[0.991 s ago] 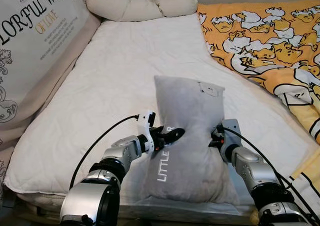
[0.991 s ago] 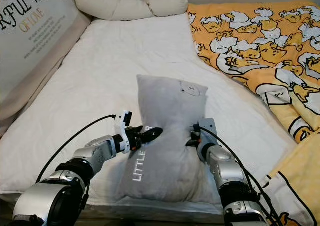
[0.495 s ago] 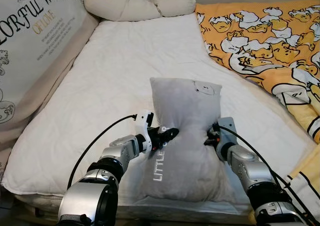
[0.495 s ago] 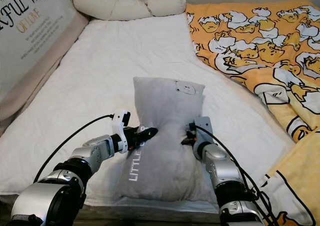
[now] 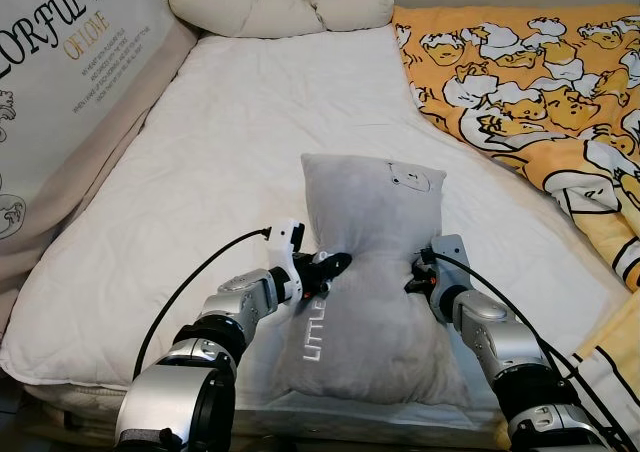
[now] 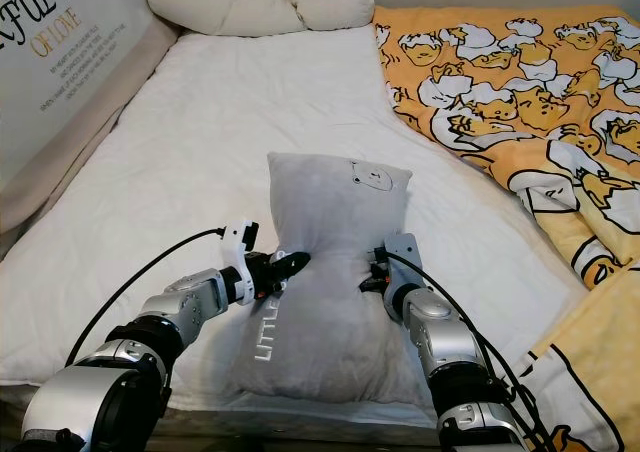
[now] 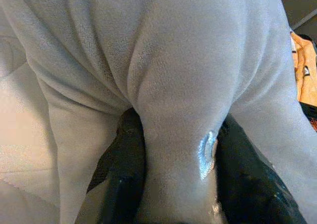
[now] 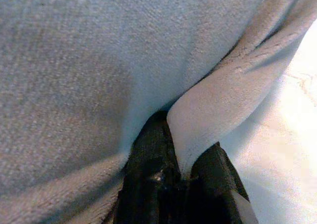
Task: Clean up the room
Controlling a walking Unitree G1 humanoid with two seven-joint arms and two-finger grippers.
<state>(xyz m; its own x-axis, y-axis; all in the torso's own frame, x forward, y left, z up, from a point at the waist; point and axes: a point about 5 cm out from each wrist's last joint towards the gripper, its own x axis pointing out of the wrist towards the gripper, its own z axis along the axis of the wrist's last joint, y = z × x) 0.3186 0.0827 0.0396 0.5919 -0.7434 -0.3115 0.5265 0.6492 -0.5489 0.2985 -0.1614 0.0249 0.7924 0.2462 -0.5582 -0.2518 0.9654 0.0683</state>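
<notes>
The grey pillow [image 5: 365,272], pinched at both sides, has stayed in about the same place on the mattress [image 5: 230,142]

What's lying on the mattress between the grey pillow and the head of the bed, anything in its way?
Nothing visible. Both grippers pinch the grey pillow, left gripper and right gripper at its sides. Beyond it is bare white mattress up to the cream bolster. The duck blanket lies off to the right.

Home bedroom. A bed with a white quilted mattress pad [image 5: 230,162] took up most of the scene, with a cream knotted bolster pillow [image 5: 275,10] at its head, an orange cartoon-duck blanket [image 5: 520,82] on the right and a printed headboard cushion [image 5: 60,82] along the left.
</notes>
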